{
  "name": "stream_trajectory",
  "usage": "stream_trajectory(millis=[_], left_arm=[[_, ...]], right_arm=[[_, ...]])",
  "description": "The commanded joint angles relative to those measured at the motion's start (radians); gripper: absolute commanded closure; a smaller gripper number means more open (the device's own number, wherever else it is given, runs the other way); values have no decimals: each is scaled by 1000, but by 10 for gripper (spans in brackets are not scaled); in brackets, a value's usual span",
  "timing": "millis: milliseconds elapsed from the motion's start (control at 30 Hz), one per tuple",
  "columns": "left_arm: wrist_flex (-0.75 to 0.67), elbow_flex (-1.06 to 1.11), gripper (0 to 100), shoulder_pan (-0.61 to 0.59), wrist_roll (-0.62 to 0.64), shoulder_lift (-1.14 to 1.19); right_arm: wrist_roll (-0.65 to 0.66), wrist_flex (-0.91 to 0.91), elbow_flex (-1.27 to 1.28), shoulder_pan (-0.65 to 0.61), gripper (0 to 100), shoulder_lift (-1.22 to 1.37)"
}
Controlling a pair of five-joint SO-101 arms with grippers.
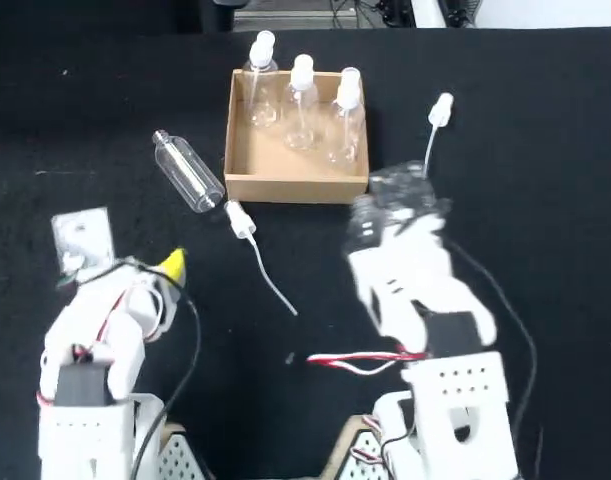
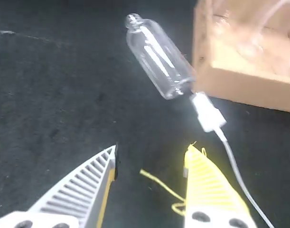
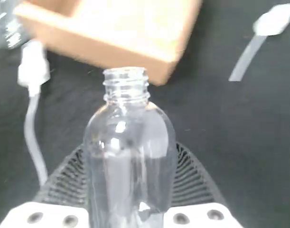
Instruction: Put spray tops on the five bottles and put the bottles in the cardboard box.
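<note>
Three capped bottles (image 1: 302,105) stand in the cardboard box (image 1: 285,185). An uncapped clear bottle (image 1: 188,172) lies on the black table just left of the box (image 2: 244,71), and is also seen as the lying bottle (image 2: 159,57). A loose spray top (image 1: 241,220) with its long tube lies in front of the box; the same spray top (image 2: 207,113) lies ahead of my left gripper (image 2: 152,154), which is open and empty. My right gripper (image 3: 130,183) is shut on an uncapped bottle (image 3: 128,142), near the box's front right corner (image 1: 390,210). Another spray top (image 1: 440,108) lies right of the box.
A small white square piece (image 1: 82,238) is mounted on the left arm (image 1: 95,340). Red and white cables (image 1: 355,362) trail between the arm bases. Black cloth covers the whole table.
</note>
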Motion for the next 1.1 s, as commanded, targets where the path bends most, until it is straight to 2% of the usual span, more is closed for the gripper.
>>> stream_trajectory(millis=[0,100,167,300,467,667,1067], left_arm=[[-5,-260,779,99,3,342],[2,-381,777,165,61,549],[-3,-441,755,189,126,672],[-5,-564,702,206,272,885],[-5,-728,701,220,390,1111],[-6,-855,701,298,404,1349],[-5,-1124,702,289,400,1662]], right_arm=[[12,-20,1,58,987,-44],[8,-51,48,57,988,-42],[-44,-80,82,57,988,-42],[-94,-115,130,55,988,-48],[-98,-120,162,57,988,-50],[-98,-120,170,58,988,-50],[-100,-114,171,61,988,-50]])
